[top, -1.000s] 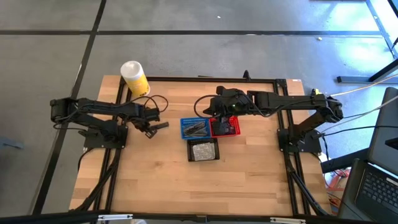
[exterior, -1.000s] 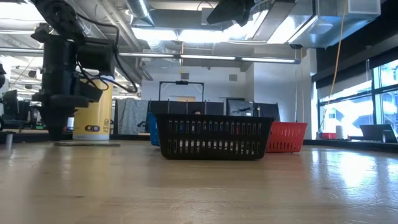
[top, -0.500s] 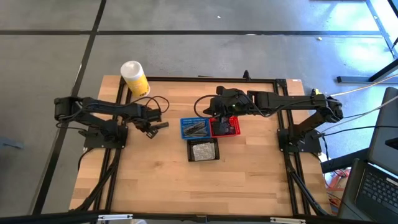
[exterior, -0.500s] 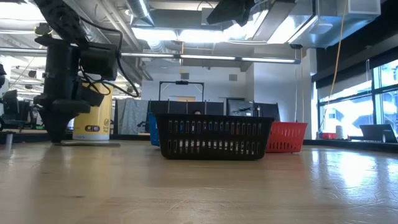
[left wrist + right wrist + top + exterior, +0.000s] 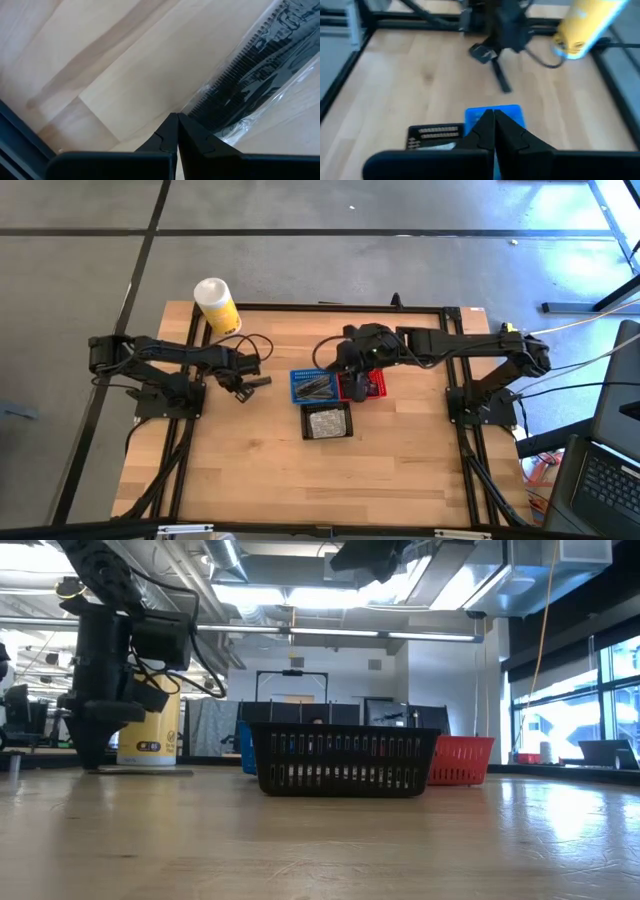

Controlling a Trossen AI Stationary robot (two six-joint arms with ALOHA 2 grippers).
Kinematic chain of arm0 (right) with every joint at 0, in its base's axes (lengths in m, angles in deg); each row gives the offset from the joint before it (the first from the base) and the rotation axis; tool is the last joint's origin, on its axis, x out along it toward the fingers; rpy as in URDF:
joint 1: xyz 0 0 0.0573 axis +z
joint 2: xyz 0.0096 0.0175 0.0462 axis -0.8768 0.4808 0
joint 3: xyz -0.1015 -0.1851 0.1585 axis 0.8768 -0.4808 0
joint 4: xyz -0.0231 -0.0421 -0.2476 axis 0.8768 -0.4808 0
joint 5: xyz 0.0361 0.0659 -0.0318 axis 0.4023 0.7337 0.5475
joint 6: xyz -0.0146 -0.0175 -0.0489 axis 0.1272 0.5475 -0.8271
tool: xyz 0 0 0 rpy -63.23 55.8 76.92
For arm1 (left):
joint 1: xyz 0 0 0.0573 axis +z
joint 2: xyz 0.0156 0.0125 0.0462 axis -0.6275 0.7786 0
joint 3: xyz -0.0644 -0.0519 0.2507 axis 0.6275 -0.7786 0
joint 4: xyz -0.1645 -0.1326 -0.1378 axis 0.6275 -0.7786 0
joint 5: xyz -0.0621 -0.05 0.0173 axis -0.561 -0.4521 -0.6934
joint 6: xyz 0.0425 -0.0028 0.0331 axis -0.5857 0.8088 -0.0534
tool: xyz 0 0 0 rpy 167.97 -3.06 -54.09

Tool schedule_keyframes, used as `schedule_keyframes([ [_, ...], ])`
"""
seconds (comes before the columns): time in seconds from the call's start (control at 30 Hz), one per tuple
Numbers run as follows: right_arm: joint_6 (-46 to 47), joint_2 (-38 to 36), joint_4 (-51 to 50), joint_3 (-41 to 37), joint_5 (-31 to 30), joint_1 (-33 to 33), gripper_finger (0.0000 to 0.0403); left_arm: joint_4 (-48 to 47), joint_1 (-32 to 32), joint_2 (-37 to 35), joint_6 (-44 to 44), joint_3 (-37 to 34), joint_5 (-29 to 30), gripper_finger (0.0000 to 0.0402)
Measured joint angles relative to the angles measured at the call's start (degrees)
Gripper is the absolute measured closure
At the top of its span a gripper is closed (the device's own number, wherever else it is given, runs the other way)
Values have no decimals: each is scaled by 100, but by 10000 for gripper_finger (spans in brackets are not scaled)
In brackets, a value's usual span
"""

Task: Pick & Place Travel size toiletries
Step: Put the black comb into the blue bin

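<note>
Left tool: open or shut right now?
Shut. In the left wrist view the left tool has its two dark fingertips pressed together, no gap, just short of a clear-packed black comb.

Black comb in clear packet [image 5: 252, 80], flat on wood

No text, brand, number or sign can be read in any view. The white-and-yellow canister [image 5: 150, 735] at the table's far left corner carries a small dark label patch low on its side in the low view, but its lettering is too small to make out. The clear packet [image 5: 252, 85] holding a black comb, seen in the left wrist view, shows only glare and creases on its film, no printed marks. The baskets bear no legible markings.
</note>
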Motion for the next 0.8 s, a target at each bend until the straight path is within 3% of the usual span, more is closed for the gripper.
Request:
schedule_keyframes([
  [0.13,0,170,9,-2,195,98,398,0,28,3,-114,-2,-101,400],
  [0.33,-399,715,244,-4,-93,248,383,15,227,3,-297,-2,-363,400],
  [0.8,-997,1702,1855,-4,-111,375,347,21,330,7,-463,-2,-459,400],
])
